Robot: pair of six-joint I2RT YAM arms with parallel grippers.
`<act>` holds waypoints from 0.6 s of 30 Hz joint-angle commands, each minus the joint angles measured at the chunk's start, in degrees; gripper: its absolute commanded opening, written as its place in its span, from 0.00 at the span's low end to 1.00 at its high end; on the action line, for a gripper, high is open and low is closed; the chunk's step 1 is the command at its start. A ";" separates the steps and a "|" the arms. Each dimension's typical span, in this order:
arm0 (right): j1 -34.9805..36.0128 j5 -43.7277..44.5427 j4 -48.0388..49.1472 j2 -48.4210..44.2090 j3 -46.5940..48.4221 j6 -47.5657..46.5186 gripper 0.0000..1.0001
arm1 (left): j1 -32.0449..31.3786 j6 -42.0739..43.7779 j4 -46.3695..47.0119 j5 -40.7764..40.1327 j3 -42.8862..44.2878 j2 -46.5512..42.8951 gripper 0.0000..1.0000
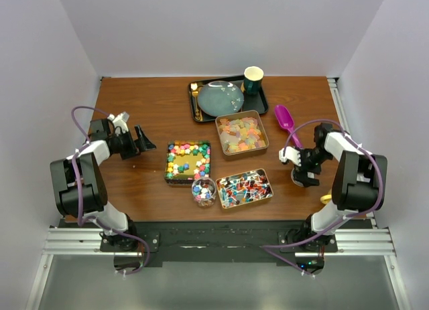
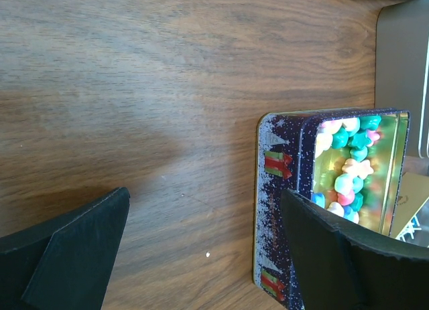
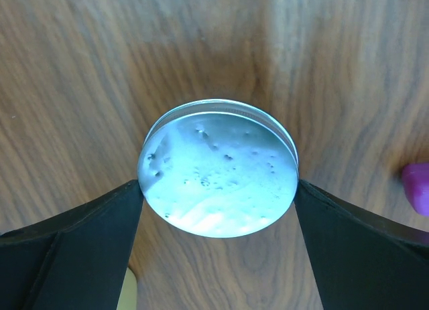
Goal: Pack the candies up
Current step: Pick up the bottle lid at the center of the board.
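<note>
Looking along the near edge of the counter (image 1: 134,189) first, you have a small glass jar (image 1: 204,192) with mixed candies (image 1: 204,189) in it. Just beside it, toward the right edge, a tin (image 1: 267,191) holds the red, blue and white wrapped pieces (image 1: 244,187).

Your right pincer (image 1: 300,175) is by the right edge, pointing down. From the right wrist, the right pincer (image 3: 218,189) is spread wide around a round silver lid (image 3: 218,168) lying flat on the wood. One fingertip (image 3: 131,196) sits right at the lid's rim and the other is at the opposite side. You cannot tell from here whether they are squeezing it.

Near the middle of the counter, a dark tin (image 1: 168,164) carries the bright star candies (image 1: 188,156). Your left pincer (image 1: 146,141) is between that tin and the left edge, turned toward the tin. It is spread wide and holds nothing. From the left wrist, the left pincer (image 2: 204,203) has bare wood between its tips, with the dark tin's snowy side (image 2: 275,209) just past one finger (image 2: 335,256) and the star candies (image 2: 348,169) inside it.

Farther back, toward the right, a tin (image 1: 263,148) holds the pale gummies (image 1: 241,134). A purple scoop (image 1: 285,119) lies near it on the right-edge side.

At the far edge, a black tray (image 1: 261,108) bears a blue-grey plate (image 1: 220,98) and a dark green cup (image 1: 253,80)
</note>
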 commanded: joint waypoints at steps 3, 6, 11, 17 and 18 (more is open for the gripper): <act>-0.06 0.04 -1.59 4.75 1.90 3.49 0.80 | 0.25 -0.02 1.97 1.09 0.46 0.45 1.00; 0.20 -2.33 -5.82 0.72 4.18 2.18 0.77 | 0.16 0.42 2.23 0.91 0.29 0.63 1.00; 6.60 -7.07 -13.19 -5.79 10.93 5.58 0.78 | 0.08 0.51 5.38 2.84 -1.29 0.89 0.98; 22.51 -11.47 -13.56 -7.03 22.09 15.86 0.80 | -0.98 -6.59 14.33 4.69 -7.88 -1.57 0.98; 26.18 -11.74 -13.82 -6.51 23.68 16.67 0.80 | -1.07 -7.57 15.23 5.13 -8.76 -2.18 0.98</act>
